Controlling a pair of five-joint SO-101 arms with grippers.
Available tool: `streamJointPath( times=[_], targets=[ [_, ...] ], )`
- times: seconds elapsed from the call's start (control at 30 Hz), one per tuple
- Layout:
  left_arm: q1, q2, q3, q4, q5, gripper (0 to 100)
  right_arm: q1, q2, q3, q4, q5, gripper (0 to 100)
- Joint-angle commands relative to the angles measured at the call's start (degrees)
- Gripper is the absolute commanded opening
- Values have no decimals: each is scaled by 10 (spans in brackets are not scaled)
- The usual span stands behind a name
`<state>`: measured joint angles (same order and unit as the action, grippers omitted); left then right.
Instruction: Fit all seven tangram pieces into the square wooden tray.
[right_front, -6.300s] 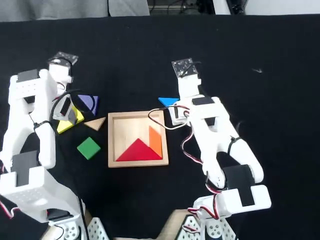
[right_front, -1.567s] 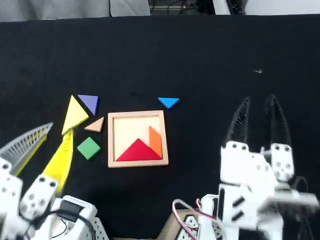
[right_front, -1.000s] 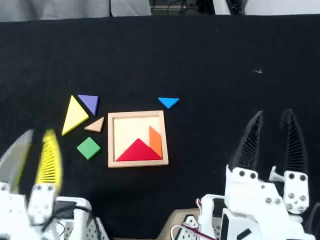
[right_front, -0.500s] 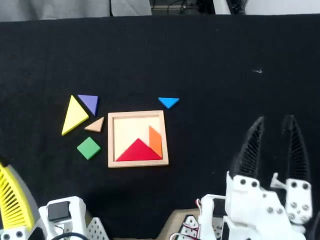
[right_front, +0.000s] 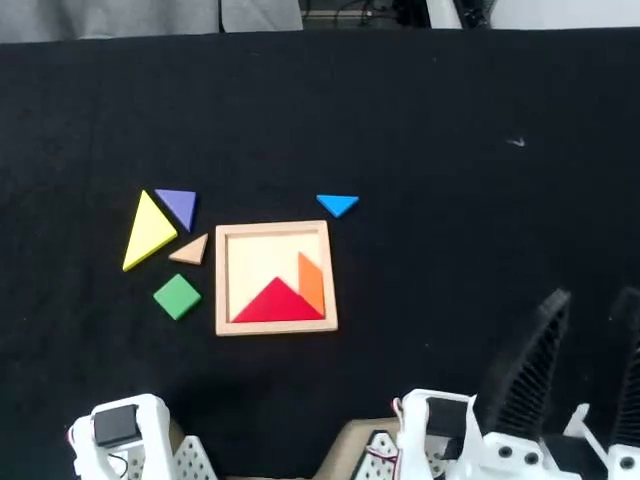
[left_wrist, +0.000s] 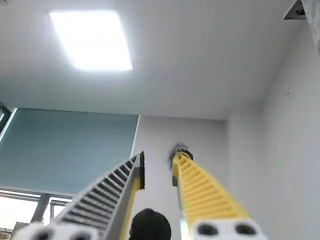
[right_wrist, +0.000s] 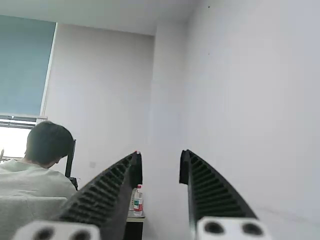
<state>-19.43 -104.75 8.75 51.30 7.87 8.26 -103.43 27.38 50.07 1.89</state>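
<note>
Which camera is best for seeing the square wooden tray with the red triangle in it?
The high view. It looks down on the square wooden tray, with the red triangle and orange piece inside. Both wrist views point up at the room's ceiling and walls instead.

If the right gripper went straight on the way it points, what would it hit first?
Nothing close, it seems: the right gripper points up into the room, with only a far wall ahead.

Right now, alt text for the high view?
Square wooden tray on a black table, holding a red triangle and an orange piece. A yellow triangle, purple triangle, tan triangle and green square lie left of it, a blue triangle off its far right corner. The right gripper stands open at the near right edge.
</note>
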Motion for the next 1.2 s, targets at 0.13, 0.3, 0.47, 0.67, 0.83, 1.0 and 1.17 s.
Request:
streamJointPath(
  times=[0.13, 0.3, 0.47, 0.67, 0.83, 1.0, 1.17],
  targets=[
    [-7, 4, -3, -7, 6, 117, 7, -50, -14, -13, 0, 138],
    [-7, 4, -3, -9, 9, 120, 7, -51, -35, 25, -4, 141],
    [-7, 3, 2, -6, 10, 120, 7, -51, -54, 44, -4, 142],
    [-7, 3, -3, -6, 10, 120, 7, -51, -51, 47, -4, 142],
    [-7, 3, -3, -6, 8, 120, 7, -51, -55, 43, -4, 142],
    [-7, 3, 1, -6, 10, 120, 7, -51, -55, 43, -1, 142],
    [-7, 3, -2, 25, 11, 119, 7, -51, -51, 47, -1, 142]
  ],
)
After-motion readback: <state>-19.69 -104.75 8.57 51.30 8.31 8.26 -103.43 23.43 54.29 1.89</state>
